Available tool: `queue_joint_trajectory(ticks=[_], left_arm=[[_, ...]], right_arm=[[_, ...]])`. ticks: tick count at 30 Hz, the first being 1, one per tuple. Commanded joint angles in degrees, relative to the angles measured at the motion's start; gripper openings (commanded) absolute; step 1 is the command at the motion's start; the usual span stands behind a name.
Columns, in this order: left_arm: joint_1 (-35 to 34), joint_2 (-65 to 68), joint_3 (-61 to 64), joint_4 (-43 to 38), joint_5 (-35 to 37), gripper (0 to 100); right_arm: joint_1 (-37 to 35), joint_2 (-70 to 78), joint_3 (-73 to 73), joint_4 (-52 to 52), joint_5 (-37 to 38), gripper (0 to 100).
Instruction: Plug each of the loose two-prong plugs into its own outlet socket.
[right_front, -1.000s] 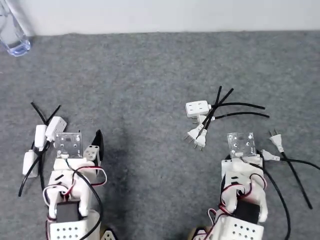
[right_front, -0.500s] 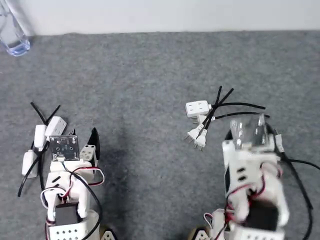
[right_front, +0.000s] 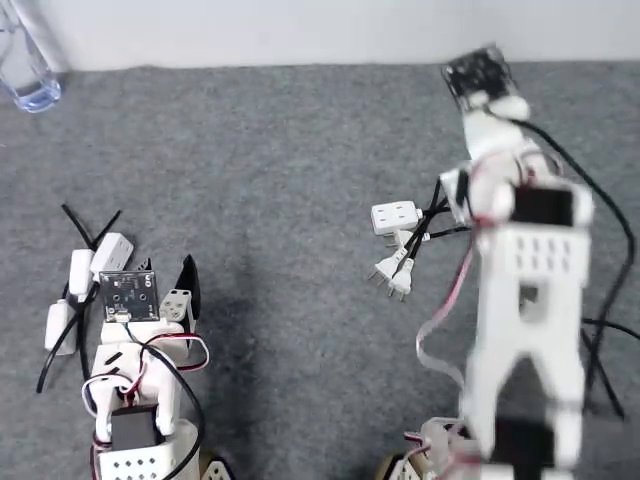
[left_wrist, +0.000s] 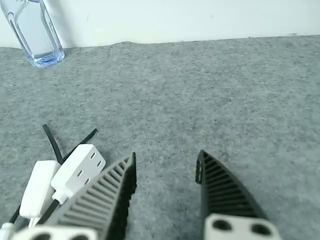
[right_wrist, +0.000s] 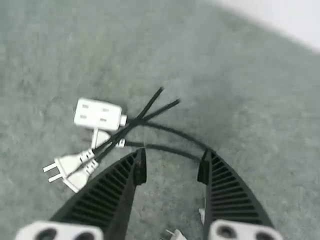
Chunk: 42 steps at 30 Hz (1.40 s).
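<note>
Left end effector (left_wrist: 165, 161): released, empty, just beside the left outlet socket (left_wrist: 80, 169). Right end effector (right_wrist: 172, 159): released, empty, above black cords (right_wrist: 165, 132), near the right outlet socket (right_wrist: 98, 113) and two-prong plugs (right_wrist: 67, 167). The high view places both groups well apart on the worktop (right_front: 300, 150).

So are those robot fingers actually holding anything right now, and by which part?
Nothing is held. The left arm's fingers are spread open over grey carpet; the right arm's fingers hang open above the black cords, gripping none.

Lifted the right gripper (right_wrist: 170, 162) high off the table and stretched it forward, bringing the white outlet block (right_wrist: 97, 113), two loose plugs (right_wrist: 70, 167) and black cords (right_wrist: 165, 131) near its parted fingertips. Tipped the left gripper (left_wrist: 165, 165) slightly.
</note>
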Motion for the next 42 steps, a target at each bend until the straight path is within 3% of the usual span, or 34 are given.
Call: queue_joint_trajectory(ticks=[1, 5, 10, 21, 27, 33, 42], left_arm=[[-0.3, -1.1, -0.5, -0.8, -0.1, 18], [-0.3, -1.1, -0.5, -0.8, -0.1, 18], [-0.3, -1.0, -0.5, -1.6, -0.1, 18], [-0.2, -0.9, -0.5, -2.6, -2.2, 18], [-0.2, -0.9, -0.5, -2.8, -2.4, 18], [-0.2, -0.9, -0.5, -2.8, -2.4, 18], [-0.2, -0.9, -0.5, -2.8, -2.5, 18]], right_arm=[[-1.5, 13.2, -15.1, 4.6, 3.6, 17.6], [-2.6, 25.5, -27.4, 8.5, 9.3, 17.5], [-5.4, 37.2, -37.1, 15.0, 25.8, 17.3], [-6.0, 54.9, -44.9, 15.3, 48.4, 17.4], [-6.7, 60.8, -51.0, 17.3, 53.1, 18.1], [-8.2, 63.1, -52.7, 18.1, 55.4, 33.7], [-8.0, 69.6, -52.7, 13.8, 57.4, 25.1]])
